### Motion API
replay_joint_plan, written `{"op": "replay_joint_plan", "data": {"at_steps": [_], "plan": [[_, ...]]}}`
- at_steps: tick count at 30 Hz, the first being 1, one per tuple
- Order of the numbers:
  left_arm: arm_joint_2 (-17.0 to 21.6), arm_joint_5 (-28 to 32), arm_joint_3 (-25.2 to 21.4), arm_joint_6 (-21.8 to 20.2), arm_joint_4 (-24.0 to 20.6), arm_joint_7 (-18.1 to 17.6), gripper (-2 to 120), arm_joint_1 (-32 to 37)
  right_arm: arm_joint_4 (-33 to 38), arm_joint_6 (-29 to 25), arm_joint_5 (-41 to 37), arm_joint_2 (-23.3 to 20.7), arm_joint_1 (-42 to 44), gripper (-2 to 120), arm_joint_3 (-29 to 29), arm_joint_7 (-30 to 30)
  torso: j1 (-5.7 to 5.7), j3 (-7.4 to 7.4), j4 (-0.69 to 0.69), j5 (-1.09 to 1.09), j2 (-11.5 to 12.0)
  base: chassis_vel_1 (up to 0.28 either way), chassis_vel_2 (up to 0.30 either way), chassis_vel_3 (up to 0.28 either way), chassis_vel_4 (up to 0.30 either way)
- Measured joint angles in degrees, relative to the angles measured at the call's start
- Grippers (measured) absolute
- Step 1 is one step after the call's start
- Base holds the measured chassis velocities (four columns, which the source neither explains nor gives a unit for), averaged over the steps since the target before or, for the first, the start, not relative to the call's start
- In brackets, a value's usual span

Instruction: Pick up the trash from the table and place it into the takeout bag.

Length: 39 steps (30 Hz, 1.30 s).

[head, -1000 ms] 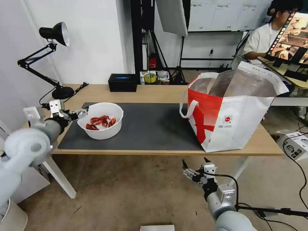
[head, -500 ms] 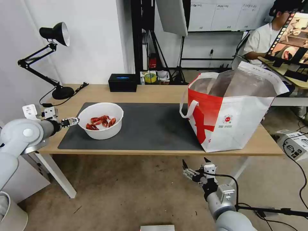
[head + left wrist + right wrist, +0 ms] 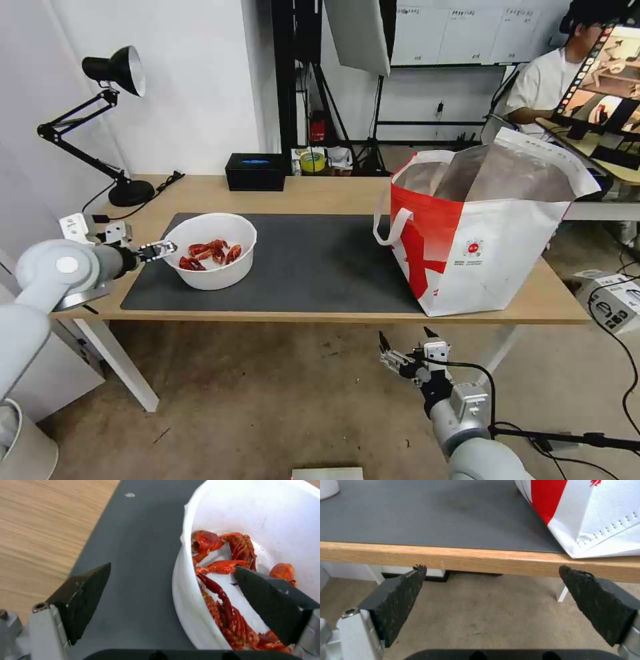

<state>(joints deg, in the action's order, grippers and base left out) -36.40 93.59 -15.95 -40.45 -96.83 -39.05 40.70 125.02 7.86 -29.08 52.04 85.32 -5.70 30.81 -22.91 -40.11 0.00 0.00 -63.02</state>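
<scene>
Left gripper [image 3: 171, 580] fingers wide, straddling rim of white bowl of red crayfish shells [image 3: 210, 251] for grasp; right gripper [image 3: 405, 349] spread, parked in front of light-wood bench [image 3: 333, 193].

Bright, even indoor light, no harsh shadows. Soft shadow under bowl [image 3: 209, 250] on mat [image 3: 313, 267]; bag [image 3: 480, 227] foil lining shows dull sheen. Head view bows at edges. Left wrist view soft: near fingers [image 3: 83, 597] blurred, shells [image 3: 226, 565] fairly sharp. Lamp [image 3: 113, 70] unlit.
</scene>
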Motion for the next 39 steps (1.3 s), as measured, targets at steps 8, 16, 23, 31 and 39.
{"op": "replay_joint_plan", "data": {"at_steps": [8, 16, 23, 31, 39], "plan": [[-0.6, 0.7, 3.6, -0.9, 2.0, -1.5, 99, -2.9, 0.0, 0.0, 0.0, 0.0, 0.0, 100, 0.0, 0.0, 0.00, 0.00, 0.00, 0.00, 0.0, 0.000, 0.000, 0.000, 0.000], [-0.9, 1.1, 5.9, -1.1, 2.7, -2.8, 72, -4.8, 0.0, 0.0, 0.0, 0.0, 0.0, 100, 0.0, 0.0, 0.00, 0.00, 0.00, 0.00, 0.0, 0.000, 0.000, 0.000, 0.000], [-0.9, 1.1, 6.8, -0.8, 2.5, -3.1, 44, -5.2, 0.0, 0.0, 0.0, 0.0, 0.0, 100, 0.0, 0.0, 0.00, 0.00, 0.00, 0.00, 0.0, 0.000, 0.000, 0.000, 0.000], [-0.6, 0.9, 7.0, 0.4, 1.4, -3.6, 15, -4.9, 0.0, 0.0, 0.0, 0.0, 0.0, 100, 0.0, 0.0, 0.00, 0.00, 0.00, 0.00, 0.0, 0.000, 0.000, 0.000, 0.000], [-0.4, 0.9, 6.9, 0.8, 0.6, -3.7, 0, -4.6, 0.0, 0.0, 0.0, 0.0, 0.0, 100, 0.0, 0.0, 0.00, 0.00, 0.00, 0.00, 0.0, 0.000, 0.000, 0.000, 0.000]]}}
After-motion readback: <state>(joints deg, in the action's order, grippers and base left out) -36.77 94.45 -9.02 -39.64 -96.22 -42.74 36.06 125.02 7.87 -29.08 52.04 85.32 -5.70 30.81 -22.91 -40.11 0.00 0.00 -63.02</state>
